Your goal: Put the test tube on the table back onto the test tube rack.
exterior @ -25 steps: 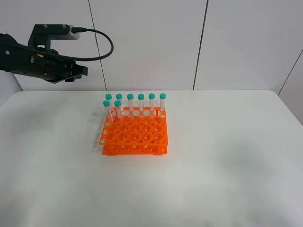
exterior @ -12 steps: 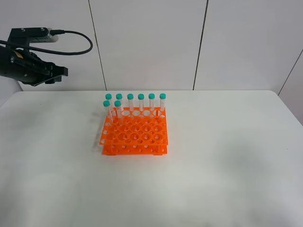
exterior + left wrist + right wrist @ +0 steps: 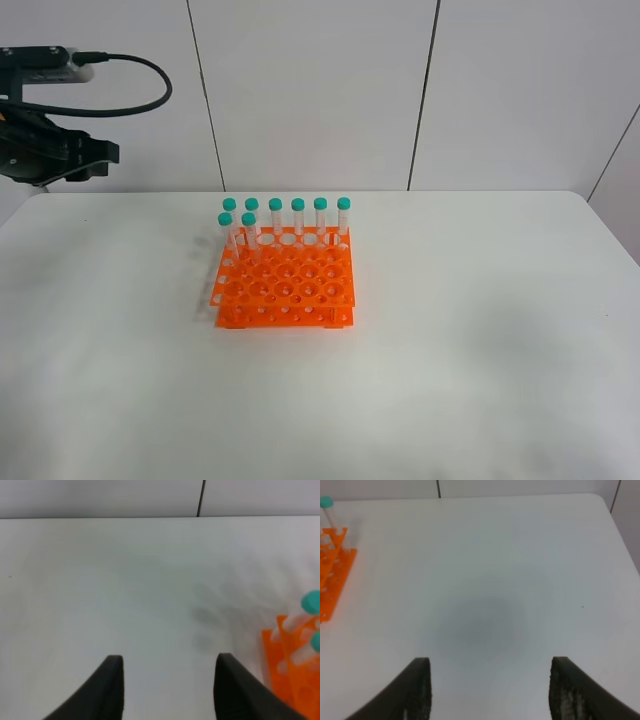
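The orange test tube rack [image 3: 285, 285] stands on the white table [image 3: 450, 330], left of centre. Several teal-capped test tubes [image 3: 298, 215] stand upright in its back rows. I see no tube lying on the table. My left gripper [image 3: 167, 690] is open and empty, high above the table's far left corner, well away from the rack; its arm [image 3: 50, 150] shows at the upper left of the exterior view. The rack's edge [image 3: 295, 675] shows in the left wrist view. My right gripper [image 3: 490, 695] is open and empty above bare table, with the rack [image 3: 332, 575] off to one side.
White wall panels [image 3: 320, 90] rise behind the table's back edge. A black cable [image 3: 150, 85] loops from the left arm. The table's rounded far right corner [image 3: 600, 500] shows in the right wrist view.
My left arm has drawn back to the left, away from the rack, toward the frame's edge. The rack and tubes have not moved.
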You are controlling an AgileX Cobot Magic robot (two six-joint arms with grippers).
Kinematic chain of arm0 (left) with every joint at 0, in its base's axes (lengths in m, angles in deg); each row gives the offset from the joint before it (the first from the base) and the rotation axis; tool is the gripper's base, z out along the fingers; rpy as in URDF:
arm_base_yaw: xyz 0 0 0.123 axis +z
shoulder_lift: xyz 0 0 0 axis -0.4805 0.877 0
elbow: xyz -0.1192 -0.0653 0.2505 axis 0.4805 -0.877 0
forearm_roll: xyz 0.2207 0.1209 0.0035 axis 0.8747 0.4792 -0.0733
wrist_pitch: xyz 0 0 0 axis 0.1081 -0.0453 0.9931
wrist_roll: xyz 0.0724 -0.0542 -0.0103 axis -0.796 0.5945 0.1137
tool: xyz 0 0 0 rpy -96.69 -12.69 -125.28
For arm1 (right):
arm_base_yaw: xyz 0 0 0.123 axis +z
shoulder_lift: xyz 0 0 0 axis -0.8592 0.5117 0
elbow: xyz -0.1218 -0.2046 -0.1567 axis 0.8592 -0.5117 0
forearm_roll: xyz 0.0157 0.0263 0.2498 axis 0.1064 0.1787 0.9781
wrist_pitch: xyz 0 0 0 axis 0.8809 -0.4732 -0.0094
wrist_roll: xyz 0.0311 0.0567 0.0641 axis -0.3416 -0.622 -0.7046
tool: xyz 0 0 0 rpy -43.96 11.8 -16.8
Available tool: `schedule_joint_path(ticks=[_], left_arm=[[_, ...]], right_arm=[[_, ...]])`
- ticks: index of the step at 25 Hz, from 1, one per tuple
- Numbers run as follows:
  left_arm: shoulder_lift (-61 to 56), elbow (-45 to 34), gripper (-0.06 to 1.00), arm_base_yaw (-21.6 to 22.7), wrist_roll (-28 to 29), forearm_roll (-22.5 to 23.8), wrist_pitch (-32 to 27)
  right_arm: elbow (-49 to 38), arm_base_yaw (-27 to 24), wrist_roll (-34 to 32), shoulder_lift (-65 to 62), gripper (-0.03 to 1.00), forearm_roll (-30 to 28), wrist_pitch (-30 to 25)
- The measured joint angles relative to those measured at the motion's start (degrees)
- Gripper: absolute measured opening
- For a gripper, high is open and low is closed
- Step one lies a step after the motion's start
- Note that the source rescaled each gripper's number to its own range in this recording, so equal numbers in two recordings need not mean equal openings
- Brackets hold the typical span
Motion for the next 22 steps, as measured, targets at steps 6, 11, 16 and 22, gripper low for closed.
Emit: schedule_joint_path(ticks=[6, 11, 16, 22], left_arm=[[-10.9, -5.2, 0.42, 0.0, 0.0, 0.0, -5.3], [-20.8, -9.6, 0.42, 0.0, 0.0, -0.4, -11.0], [-30.7, -12.5, 0.42, 0.0, 0.0, -0.6, -19.2], [-41.0, -12.7, 0.42, 0.0, 0.0, -0.6, -31.2]], right_arm=[[0.0, 0.0, 0.0, 0.0, 0.76, 0.0, 0.0], [0.0, 0.0, 0.0, 0.0, 0.76, 0.0, 0.0], [0.0, 0.0, 0.0, 0.0, 0.76, 0.0, 0.0], [0.0, 0.0, 0.0, 0.0, 0.76, 0.0, 0.0]])
